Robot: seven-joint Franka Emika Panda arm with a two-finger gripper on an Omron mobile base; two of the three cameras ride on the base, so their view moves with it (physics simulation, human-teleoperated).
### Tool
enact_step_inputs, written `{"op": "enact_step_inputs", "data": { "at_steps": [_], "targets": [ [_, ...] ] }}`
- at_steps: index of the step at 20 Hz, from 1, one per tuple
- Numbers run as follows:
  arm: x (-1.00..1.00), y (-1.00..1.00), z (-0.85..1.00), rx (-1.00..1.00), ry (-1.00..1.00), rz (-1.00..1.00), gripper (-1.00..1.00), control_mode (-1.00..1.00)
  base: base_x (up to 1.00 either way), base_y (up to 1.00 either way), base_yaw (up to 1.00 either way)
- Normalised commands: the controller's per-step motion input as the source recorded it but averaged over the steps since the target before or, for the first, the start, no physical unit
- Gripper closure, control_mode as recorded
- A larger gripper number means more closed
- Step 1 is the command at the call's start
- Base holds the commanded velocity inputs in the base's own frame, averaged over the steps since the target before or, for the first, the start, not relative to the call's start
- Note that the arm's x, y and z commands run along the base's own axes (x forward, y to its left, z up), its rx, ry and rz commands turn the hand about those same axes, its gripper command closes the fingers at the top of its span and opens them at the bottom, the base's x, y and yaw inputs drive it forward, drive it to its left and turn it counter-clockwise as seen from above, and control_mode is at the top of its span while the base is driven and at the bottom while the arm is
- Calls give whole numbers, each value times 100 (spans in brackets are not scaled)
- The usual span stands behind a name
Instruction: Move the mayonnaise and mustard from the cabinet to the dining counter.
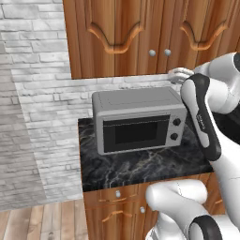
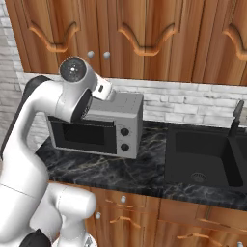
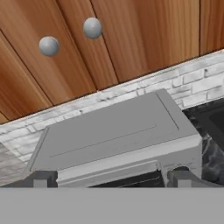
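The cabinet [image 1: 122, 37] [image 2: 144, 34] [image 3: 131, 35] hangs on the wall with its carved doors shut. Two round silver knobs [image 3: 48, 45] sit side by side where two doors meet. The mayonnaise and mustard are hidden, and the dining counter is out of view. My gripper [image 3: 111, 179] is open, nothing between its fingertips [image 3: 41, 178]. It hovers in front of the microwave, higher than its top, just below the cabinet's lower edge, pointing toward the knobs. The white hand [image 1: 180, 75] sits under the knobs [image 1: 159, 53].
A grey microwave [image 1: 136, 119] [image 2: 96, 130] [image 3: 109, 131] stands on the black marble counter [image 1: 140, 166] under the cabinet. A black sink [image 2: 202, 154] with a dark faucet [image 2: 238, 116] lies to its right. White brick wall runs behind. Drawers sit below the counter.
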Motion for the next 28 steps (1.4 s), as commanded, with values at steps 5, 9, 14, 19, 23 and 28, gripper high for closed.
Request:
{"op": "enact_step_inputs", "data": {
  "at_steps": [5,9,14,19,23,28],
  "targets": [
    [33,-9,44,10,-1,-9,-100,-100,0,0,0],
    [34,0,30,11,-5,-3,-100,-100,0,0,0],
    [21,0,17,6,-12,0,-100,-100,0,0,0],
    [25,0,11,2,-6,0,-100,-100,0,0,0],
    [37,0,1,1,0,0,-100,-100,0,0,0],
    [46,-6,4,4,0,0,-100,-100,0,0,0]
  ]
}}
